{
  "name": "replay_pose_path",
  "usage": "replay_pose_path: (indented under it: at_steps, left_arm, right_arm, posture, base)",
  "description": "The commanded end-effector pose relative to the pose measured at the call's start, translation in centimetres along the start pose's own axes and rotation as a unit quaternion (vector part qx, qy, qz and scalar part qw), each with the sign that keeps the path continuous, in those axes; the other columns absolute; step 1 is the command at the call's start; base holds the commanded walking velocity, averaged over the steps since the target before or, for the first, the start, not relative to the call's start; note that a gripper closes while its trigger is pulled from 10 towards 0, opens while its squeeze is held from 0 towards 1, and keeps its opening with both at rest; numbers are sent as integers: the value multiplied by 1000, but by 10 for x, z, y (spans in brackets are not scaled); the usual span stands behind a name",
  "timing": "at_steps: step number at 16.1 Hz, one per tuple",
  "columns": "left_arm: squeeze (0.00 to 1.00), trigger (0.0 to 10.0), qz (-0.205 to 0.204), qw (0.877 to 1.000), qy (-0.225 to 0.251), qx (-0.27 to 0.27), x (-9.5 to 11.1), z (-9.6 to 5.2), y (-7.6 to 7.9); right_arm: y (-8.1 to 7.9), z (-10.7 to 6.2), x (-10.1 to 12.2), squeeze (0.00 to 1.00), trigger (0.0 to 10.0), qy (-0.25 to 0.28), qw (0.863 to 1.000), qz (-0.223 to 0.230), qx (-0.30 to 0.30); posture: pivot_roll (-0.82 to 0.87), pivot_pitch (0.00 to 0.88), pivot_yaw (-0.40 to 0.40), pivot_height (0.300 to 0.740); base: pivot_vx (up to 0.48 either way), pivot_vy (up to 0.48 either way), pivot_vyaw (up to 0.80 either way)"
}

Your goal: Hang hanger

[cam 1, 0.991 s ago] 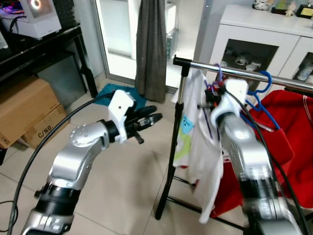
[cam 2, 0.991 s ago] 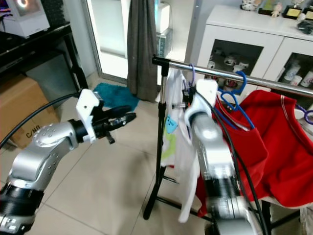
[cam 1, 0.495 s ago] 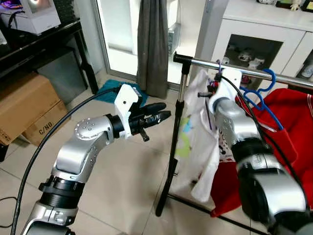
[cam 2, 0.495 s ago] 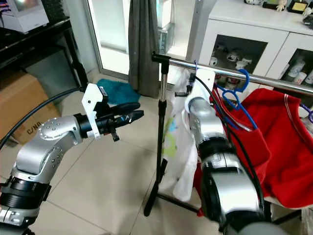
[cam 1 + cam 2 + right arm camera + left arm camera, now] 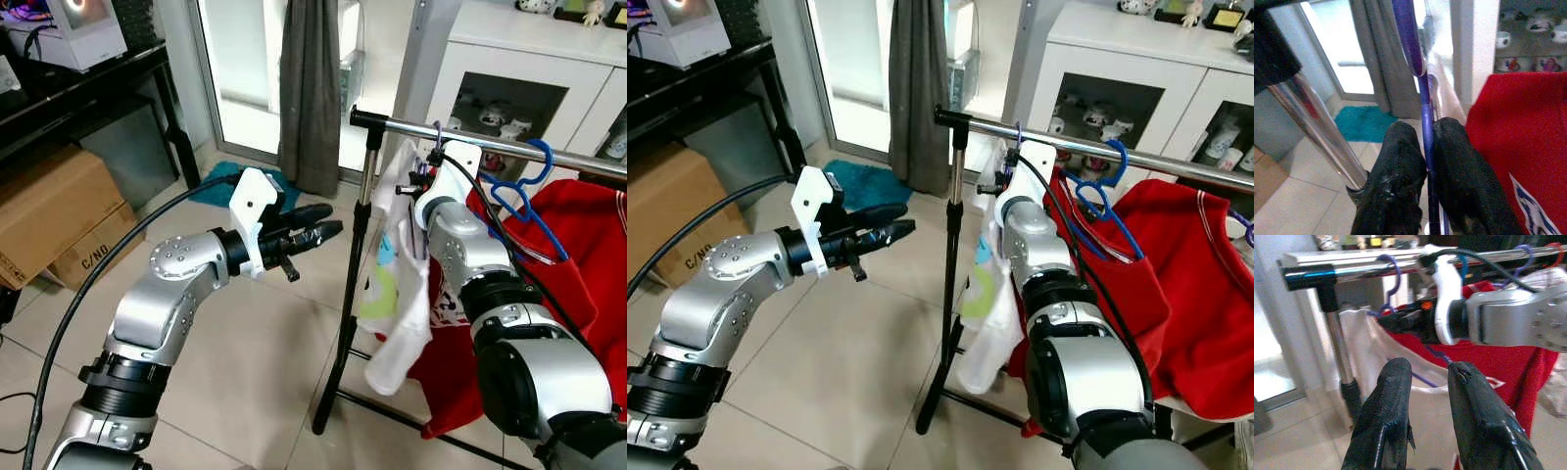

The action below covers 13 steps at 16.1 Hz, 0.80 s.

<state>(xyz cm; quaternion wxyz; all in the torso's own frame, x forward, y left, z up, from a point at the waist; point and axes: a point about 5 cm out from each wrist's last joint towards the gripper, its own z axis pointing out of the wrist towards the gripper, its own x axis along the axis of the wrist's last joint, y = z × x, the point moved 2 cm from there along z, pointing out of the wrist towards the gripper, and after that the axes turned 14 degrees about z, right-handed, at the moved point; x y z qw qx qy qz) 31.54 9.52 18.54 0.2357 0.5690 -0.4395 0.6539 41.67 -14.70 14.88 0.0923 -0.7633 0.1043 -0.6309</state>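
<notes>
A purple hanger (image 5: 437, 136) carrying a white shirt (image 5: 395, 299) has its hook over the chrome rail (image 5: 392, 125) of a clothes rack, close to the rail's left end. My right gripper (image 5: 422, 179) reaches up to the rail and is shut on the purple hanger (image 5: 1422, 105) just under its hook. In the right wrist view the rack's upright runs beside the fingers. My left gripper (image 5: 326, 231) hovers left of the rack's upright, pointing at the shirt, open by a narrow gap with nothing in it. The left wrist view shows the hook (image 5: 1391, 270) on the rail.
A blue hanger (image 5: 530, 168) and a red garment (image 5: 578, 259) hang further right on the rail. The rack's upright (image 5: 348, 294) stands on tiled floor. A white cabinet (image 5: 509, 59) is behind, a grey curtain (image 5: 309, 88) and teal mat (image 5: 220, 183) beyond, cardboard boxes (image 5: 49, 206) to the left.
My right arm has steadied with the hanger at the rail. The white shirt's hem has swung in toward the rack. My left gripper has edged slightly nearer the upright.
</notes>
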Motion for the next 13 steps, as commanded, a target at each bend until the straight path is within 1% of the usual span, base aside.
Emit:
replay_pose_path:
  at_steps: [1,2,3,4,5,6,7,8,9,10,11,12,13]
  left_arm:
    - [0,10000,4,1000,-13,24,-5,-3,-6]
    - [0,10000,12,998,-47,50,-16,-6,-9]
    - [0,10000,16,996,-60,67,-21,-8,-12]
    - [0,10000,12,990,-73,121,-28,-15,-19]
    - [0,10000,2,984,-75,161,-31,-20,-23]
    - [0,10000,4,979,-81,189,-33,-25,-25]
    - [0,10000,-1,971,-87,224,-37,-31,-25]
    - [0,10000,-5,967,-91,237,-39,-33,-24]
    - [0,10000,-4,965,-98,242,-42,-36,-15]
    - [0,10000,-5,964,-98,247,-43,-36,-13]
    - [0,10000,-8,963,-97,251,-43,-36,-13]
    - [0,10000,-15,961,-89,260,-40,-34,-12]
    - [0,10000,-17,962,-87,258,-39,-32,-11]
  right_arm:
    - [1,-2,8,1000,10000,22,1000,5,16]
    - [0,-6,14,1000,10000,37,999,6,38]
    - [-1,-9,16,1000,10000,44,998,8,51]
    - [-4,-19,19,1000,10000,57,995,9,83]
    - [-7,-29,19,1000,10000,64,992,10,105]
    - [-8,-40,18,1000,10000,74,990,11,119]
    - [-11,-59,18,1000,10000,92,985,18,142]
    - [-12,-68,18,1000,10000,99,983,27,150]
    - [-7,-89,17,1000,10000,116,981,55,147]
    - [-5,-96,14,1000,10000,116,981,64,145]
    - [-3,-100,11,1000,10000,115,981,62,144]
    - [0,-111,1,1000,10000,106,983,50,141]
    - [1,-115,-2,1000,10000,102,984,50,139]
  posture:
    - [-31,0,19,740]
    - [-30,0,22,740]
    - [-30,0,22,740]
    - [-30,0,25,740]
    - [-31,0,28,740]
    - [-29,0,29,740]
    - [-29,0,30,740]
    - [-29,0,29,740]
    - [-33,0,25,740]
    - [-35,0,25,740]
    - [-35,0,25,740]
    - [-35,0,24,740]
    - [-35,0,24,740]
  base:
    - [0,0,0]
    - [0,0,0]
    - [0,0,0]
    - [0,0,0]
    - [0,0,0]
    - [0,0,0]
    - [0,0,0]
    - [0,0,0]
    - [0,-296,0]
    - [0,-315,0]
    - [0,-360,0]
    - [0,-416,0]
    - [0,-416,0]
